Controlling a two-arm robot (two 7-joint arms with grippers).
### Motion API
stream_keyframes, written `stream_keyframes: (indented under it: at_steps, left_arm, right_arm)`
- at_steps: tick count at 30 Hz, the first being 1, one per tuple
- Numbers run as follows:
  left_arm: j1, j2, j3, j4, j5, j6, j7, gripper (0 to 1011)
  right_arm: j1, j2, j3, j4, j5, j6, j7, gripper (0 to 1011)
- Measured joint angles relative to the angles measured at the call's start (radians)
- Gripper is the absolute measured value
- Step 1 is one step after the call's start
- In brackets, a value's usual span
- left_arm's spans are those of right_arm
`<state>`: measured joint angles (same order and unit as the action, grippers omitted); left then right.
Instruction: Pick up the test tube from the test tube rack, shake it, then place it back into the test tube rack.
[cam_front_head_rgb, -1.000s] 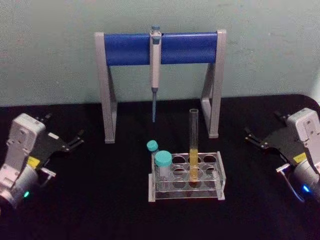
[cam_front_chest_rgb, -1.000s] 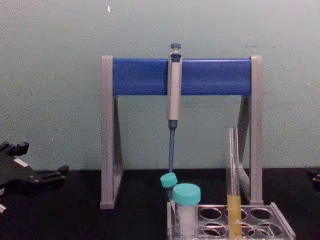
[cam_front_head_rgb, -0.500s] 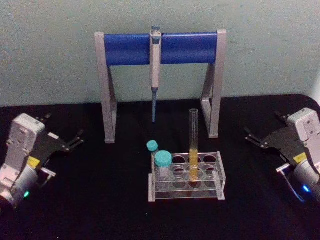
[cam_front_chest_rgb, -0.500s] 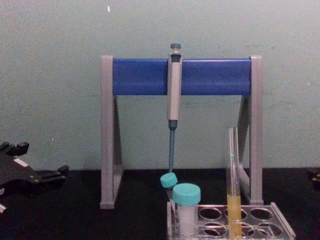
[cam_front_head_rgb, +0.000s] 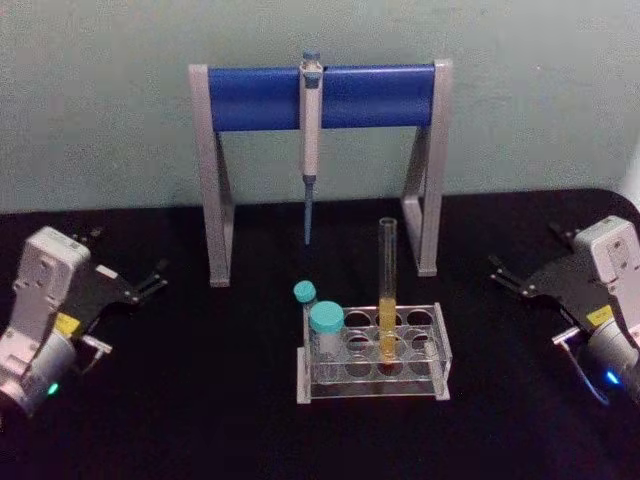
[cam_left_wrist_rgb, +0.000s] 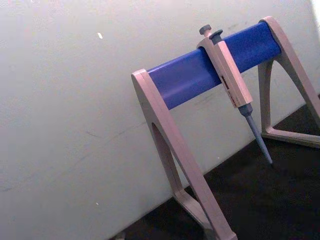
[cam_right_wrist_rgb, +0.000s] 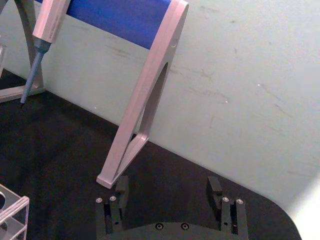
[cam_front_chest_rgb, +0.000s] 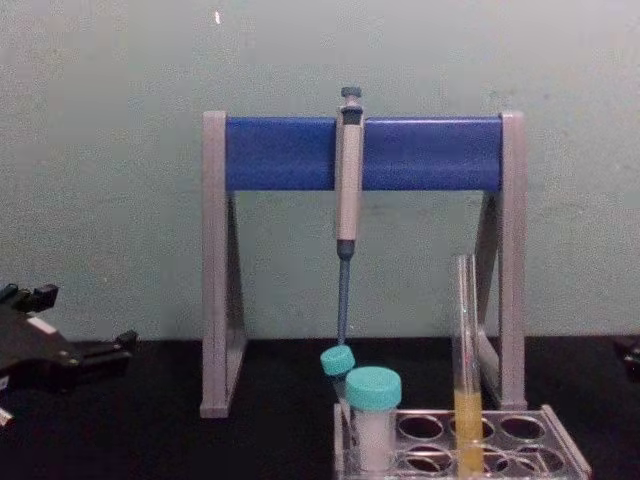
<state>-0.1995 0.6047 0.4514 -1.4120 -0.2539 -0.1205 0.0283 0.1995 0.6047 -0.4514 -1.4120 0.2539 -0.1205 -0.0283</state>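
The test tube (cam_front_head_rgb: 387, 290) stands upright in a middle hole of the clear test tube rack (cam_front_head_rgb: 441, 347), its lower part filled with yellow liquid. The chest view shows the same test tube (cam_front_chest_rgb: 466, 350) rising well above the rack (cam_front_chest_rgb: 562, 452). My left gripper (cam_front_head_rgb: 128, 255) hovers open above the black table far to the rack's left, also seen at the chest view's edge (cam_front_chest_rgb: 85, 318). At the far right my right gripper (cam_front_head_rgb: 525, 250) is open and empty. Its fingers (cam_right_wrist_rgb: 121, 189) are spread wide in the right wrist view. Neither gripper touches the tube.
Two teal-capped white tubes (cam_front_head_rgb: 326, 325) (cam_front_head_rgb: 304, 293) occupy the rack's left end. Behind the rack stands a grey-and-blue pipette stand (cam_front_head_rgb: 250, 98) with a pipette (cam_front_head_rgb: 310, 120) hanging from its bar. Black tabletop lies between each gripper and the rack.
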Motion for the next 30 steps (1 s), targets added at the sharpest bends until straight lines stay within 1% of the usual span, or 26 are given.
stream_keyframes:
  at_steps: [11, 14, 19, 24, 26, 27, 30]
  left_arm:
    - [0.000, 0.000, 0.000, 0.000, 0.000, 0.000, 0.000, 1010]
    - [0.000, 0.000, 0.000, 0.000, 0.000, 0.000, 0.000, 1010]
    - [0.000, 0.000, 0.000, 0.000, 0.000, 0.000, 0.000, 1010]
    - [0.000, 0.000, 0.000, 0.000, 0.000, 0.000, 0.000, 1010]
    - [0.000, 0.000, 0.000, 0.000, 0.000, 0.000, 0.000, 1010]
    - [0.000, 0.000, 0.000, 0.000, 0.000, 0.000, 0.000, 1009]
    - [0.000, 0.000, 0.000, 0.000, 0.000, 0.000, 0.000, 1010]
  right_arm:
    - [-0.002, -0.001, 0.003, -0.002, 0.000, 0.000, 0.003, 1000]
    - [-0.009, -0.003, 0.012, -0.013, 0.001, 0.004, 0.017, 1000]
    - [-0.027, -0.002, 0.022, -0.052, 0.019, 0.015, 0.059, 1000]
    - [-0.046, -0.003, 0.033, -0.093, 0.056, 0.026, 0.112, 1000]
    - [-0.055, -0.003, 0.039, -0.112, 0.084, 0.035, 0.144, 1000]
    - [-0.061, -0.004, 0.044, -0.125, 0.107, 0.044, 0.169, 1000]
    - [-0.069, -0.004, 0.051, -0.145, 0.142, 0.060, 0.208, 1000]
